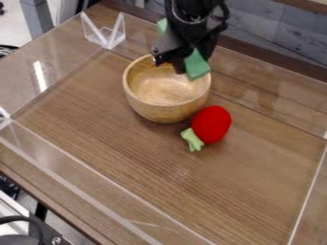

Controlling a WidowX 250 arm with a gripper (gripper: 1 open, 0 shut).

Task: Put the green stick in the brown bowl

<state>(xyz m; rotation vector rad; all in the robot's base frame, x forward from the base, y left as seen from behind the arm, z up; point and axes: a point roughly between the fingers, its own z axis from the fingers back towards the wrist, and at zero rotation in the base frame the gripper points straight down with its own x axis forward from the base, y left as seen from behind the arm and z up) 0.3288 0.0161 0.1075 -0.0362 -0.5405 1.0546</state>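
The brown bowl (166, 91) is a round wooden bowl standing on the wooden tray floor, left of centre. My black gripper (186, 57) hangs over the bowl's far right rim, pointing steeply down, and is shut on the green stick (197, 64). The stick shows as a flat green bar sticking out below the fingers, tilted, its lower end just above the rim. Its middle is hidden by the gripper.
A red strawberry toy (209, 123) with a small green stem lies just right of the bowl. Clear acrylic walls (52, 57) ring the wooden tray, and a clear stand (105, 31) sits at the back left.
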